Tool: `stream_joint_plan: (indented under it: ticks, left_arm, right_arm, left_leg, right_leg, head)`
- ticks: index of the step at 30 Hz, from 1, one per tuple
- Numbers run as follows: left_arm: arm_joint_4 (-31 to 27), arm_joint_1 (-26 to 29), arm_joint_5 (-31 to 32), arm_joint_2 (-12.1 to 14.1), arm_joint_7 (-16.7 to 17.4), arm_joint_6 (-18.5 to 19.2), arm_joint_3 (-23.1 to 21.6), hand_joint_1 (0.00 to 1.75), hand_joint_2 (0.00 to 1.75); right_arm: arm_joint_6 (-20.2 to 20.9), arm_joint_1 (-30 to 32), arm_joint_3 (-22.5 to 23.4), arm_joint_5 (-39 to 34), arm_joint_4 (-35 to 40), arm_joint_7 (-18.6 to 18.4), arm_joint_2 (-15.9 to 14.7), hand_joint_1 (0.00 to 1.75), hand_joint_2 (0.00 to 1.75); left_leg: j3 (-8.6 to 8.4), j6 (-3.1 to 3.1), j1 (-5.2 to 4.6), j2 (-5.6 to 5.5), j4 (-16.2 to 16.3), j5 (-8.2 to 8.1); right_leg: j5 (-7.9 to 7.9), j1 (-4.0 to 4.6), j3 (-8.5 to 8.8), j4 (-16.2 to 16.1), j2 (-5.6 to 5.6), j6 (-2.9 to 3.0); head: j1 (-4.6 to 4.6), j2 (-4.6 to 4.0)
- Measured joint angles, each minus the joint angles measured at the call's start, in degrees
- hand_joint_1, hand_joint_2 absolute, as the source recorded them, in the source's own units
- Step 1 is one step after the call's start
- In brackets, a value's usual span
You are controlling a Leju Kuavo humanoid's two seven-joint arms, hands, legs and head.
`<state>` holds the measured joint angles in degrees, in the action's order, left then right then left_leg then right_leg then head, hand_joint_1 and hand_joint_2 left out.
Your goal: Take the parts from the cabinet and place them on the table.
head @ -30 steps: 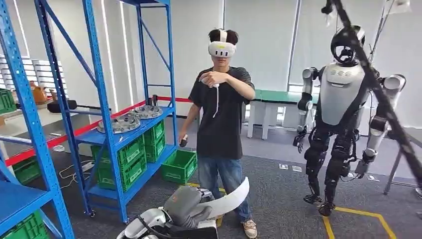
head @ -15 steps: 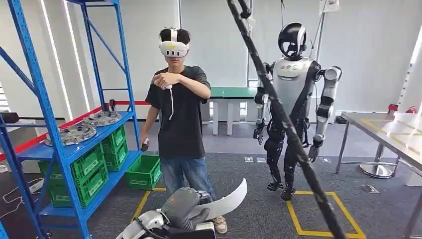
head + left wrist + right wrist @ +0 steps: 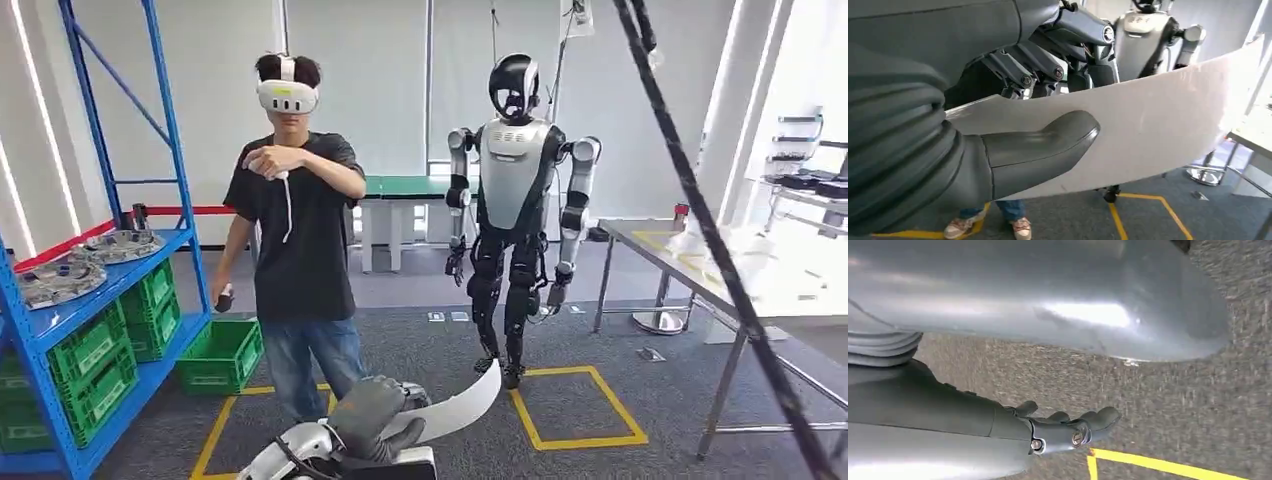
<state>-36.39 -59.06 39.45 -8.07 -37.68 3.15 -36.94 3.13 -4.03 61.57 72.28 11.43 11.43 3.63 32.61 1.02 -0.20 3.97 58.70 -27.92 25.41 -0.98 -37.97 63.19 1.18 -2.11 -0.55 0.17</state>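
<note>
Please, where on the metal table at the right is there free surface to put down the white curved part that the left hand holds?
The left robot hand holds the white curved part. The metal table looks bare at its far end near the red object and along its near edge. Its middle holds pale translucent sheets, so it is crowded there.

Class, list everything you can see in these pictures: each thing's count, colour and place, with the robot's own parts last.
Curved panel: one, white, held in front of the robot.
Person: one, black shirt, white headset, centre-left.
Second humanoid: one, silver and black, behind.
Shelf rack: one, blue, left.
Crates: several, green, in rack and on floor.
Table: one, metal, right.
Left robot hand: grey, holds the panel.
Right robot hand: grey, empty, hangs above the carpet.
</note>
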Motion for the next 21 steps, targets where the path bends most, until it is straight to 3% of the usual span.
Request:
stream_joint_plan:
  ticks: [1, 2, 5, 6, 7, 8, 9, 10, 11, 12, 13, 15, 16, 17, 19, 21]
  left_arm:
    - [-0.09, -0.12, 0.00, -0.02, -0.04, 0.15, 0.00, 1.75, 1.75]
    - [-0.13, -0.24, 0.00, 0.04, -0.09, 0.26, 0.00, 1.75, 1.75]
    - [-0.17, -0.28, 0.00, -0.26, -0.17, 0.70, -0.04, 1.75, 1.75]
    - [-0.24, -0.37, 0.00, -0.42, -0.17, 0.83, -0.07, 1.75, 1.75]
    - [-0.24, -0.46, 0.00, -0.35, -0.20, 0.94, -0.09, 1.75, 1.75]
    - [-0.22, -0.68, -0.18, -0.33, -0.42, 1.18, -0.13, 1.75, 1.75]
    - [-0.18, -0.74, -0.35, -0.31, -0.46, 1.35, -0.13, 1.75, 1.75]
    - [-0.02, -0.62, -0.50, -0.13, -0.61, 1.66, -0.13, 1.75, 1.75]
    - [0.15, -0.31, -0.57, -0.07, -0.79, 1.75, -0.17, 1.75, 1.75]
    - [0.37, 0.07, -0.61, 0.04, -0.81, 1.77, -0.17, 1.75, 1.75]
    - [0.55, 0.25, -0.63, 0.07, -0.87, 1.77, -0.22, 1.75, 1.75]
    - [0.59, 0.18, -0.63, 0.07, -0.98, 1.75, -0.31, 1.75, 1.75]
    - [0.59, 0.10, -0.66, 0.07, -1.05, 1.73, -0.33, 1.75, 1.75]
    - [0.59, 0.08, -0.68, 0.09, -1.09, 1.68, -0.35, 1.75, 1.75]
    - [0.55, 0.14, -0.70, 0.07, -1.20, 1.68, -0.44, 1.75, 1.75]
    - [0.39, 0.13, -0.70, -0.07, -1.11, 1.68, -0.44, 1.75, 1.75]
  right_arm:
    - [0.00, -0.09, 0.00, -0.02, 0.00, 0.00, 0.02, 0.00, 0.00]
    - [0.00, -0.18, 0.00, -0.04, 0.00, 0.02, 0.02, 0.00, 0.00]
    - [-0.02, -0.06, 0.00, -0.17, 0.00, 0.07, 0.00, 0.00, 0.00]
    - [-0.02, -0.03, 0.02, -0.17, 0.00, 0.07, 0.00, 0.00, 0.00]
    - [-0.02, 0.07, 0.02, -0.17, 0.00, 0.09, 0.02, 0.00, 0.00]
    - [-0.04, -0.02, 0.02, -0.13, 0.00, 0.02, 0.00, 0.00, 0.00]
    - [-0.07, -0.17, 0.02, -0.06, 0.00, 0.00, 0.00, 0.00, 0.00]
    - [-0.07, -0.25, 0.02, 0.09, 0.00, -0.02, 0.00, 0.00, 0.00]
    - [-0.04, -0.23, 0.02, 0.09, 0.00, -0.07, 0.00, 0.00, 0.00]
    - [0.02, -0.12, 0.02, 0.13, 0.00, -0.24, 0.00, 0.00, 0.00]
    - [0.04, 0.02, 0.02, 0.24, 0.00, -0.24, 0.00, 0.00, 0.00]
    - [0.07, 0.07, 0.02, 0.28, 0.00, -0.28, 0.00, 0.00, 0.00]
    - [0.09, 0.01, 0.02, 0.35, 0.00, -0.28, 0.00, 0.00, 0.00]
    - [0.13, -0.09, 0.02, 0.42, 0.00, -0.26, 0.00, 0.00, 0.00]
    - [0.28, -0.14, 0.02, 0.48, 0.00, -0.35, -0.07, 0.00, 0.00]
    - [0.39, 0.18, 0.02, 0.61, 0.00, -0.46, -0.09, 0.00, 0.00]
  left_leg:
    - [-0.01, -0.26, -0.14, 0.51, 0.24, -0.20]
    - [0.07, -0.60, -0.54, 0.89, 0.29, -0.43]
    - [-0.37, -1.31, -0.42, 2.23, -0.21, -0.37]
    - [-0.38, -1.74, -0.53, 2.22, -0.02, -0.60]
    - [0.16, -2.20, -0.20, -0.57, 1.10, -1.37]
    - [1.33, -2.36, -0.14, -2.68, 3.80, -3.20]
    - [2.76, -2.42, -0.07, -3.39, 6.96, -4.97]
    - [5.33, -2.47, -0.05, -3.75, 12.45, -7.40]
    - [7.22, -2.49, -0.05, -3.80, 16.21, -8.55]
    - [7.92, -2.45, -0.02, -3.81, 17.35, -8.12]
    - [7.28, -2.33, 0.03, -3.86, 15.63, -6.47]
    - [3.10, -2.04, 0.22, -4.76, 6.81, -1.38]
    - [0.67, -1.95, 0.46, -7.18, 1.55, 0.41]
    - [0.19, -1.99, 0.61, -9.61, 0.49, -0.57]
    - [0.20, -1.59, 0.20, -8.23, 0.44, -0.14]
    - [0.08, -0.68, 0.14, -6.97, -0.04, 0.27]
  right_leg:
    - [0.03, 0.27, 2.21, -4.39, 2.15, 0.34]
    - [-0.17, 0.57, 2.24, -4.41, 2.26, 0.72]
    - [-0.35, 0.81, 1.88, -4.43, 0.43, 1.59]
    - [-0.72, 0.26, 2.19, -4.92, -0.02, 2.08]
    - [-0.89, 0.11, 2.30, -5.17, -0.41, 2.27]
    - [-0.95, 0.07, 2.26, -5.17, -0.76, 2.51]
    - [-1.00, 0.10, 2.22, -5.17, -1.15, 2.76]
    - [-0.99, 0.13, 2.19, -5.17, -1.98, 2.83]
    - [-0.99, 0.14, 2.14, -5.15, -2.68, 2.84]
    - [-1.01, 0.13, 2.14, -5.13, -3.48, 2.83]
    - [-1.05, 0.11, 2.13, -5.08, -4.16, 2.77]
    - [-1.13, 0.08, 2.12, -4.85, -5.53, 2.61]
    - [-1.12, 0.00, 2.02, -4.72, -6.16, 2.45]
    - [-1.20, 0.18, 1.62, -4.54, -6.67, 1.97]
    - [-1.73, -0.26, 1.01, -4.73, -7.91, 1.09]
    - [-2.25, -0.45, 0.88, -5.21, -9.29, 0.13]
  head:
    - [0.00, 0.00]
    - [0.04, 0.00]
    - [0.07, 0.00]
    - [0.07, 0.00]
    - [0.11, 0.00]
    - [0.24, 0.00]
    - [0.22, 0.00]
    - [0.26, 0.00]
    - [0.26, 0.00]
    - [0.28, 0.00]
    - [0.31, 0.00]
    - [0.33, 0.00]
    - [0.33, 0.00]
    - [0.31, 0.00]
    - [0.19, 0.00]
    - [0.24, 0.00]
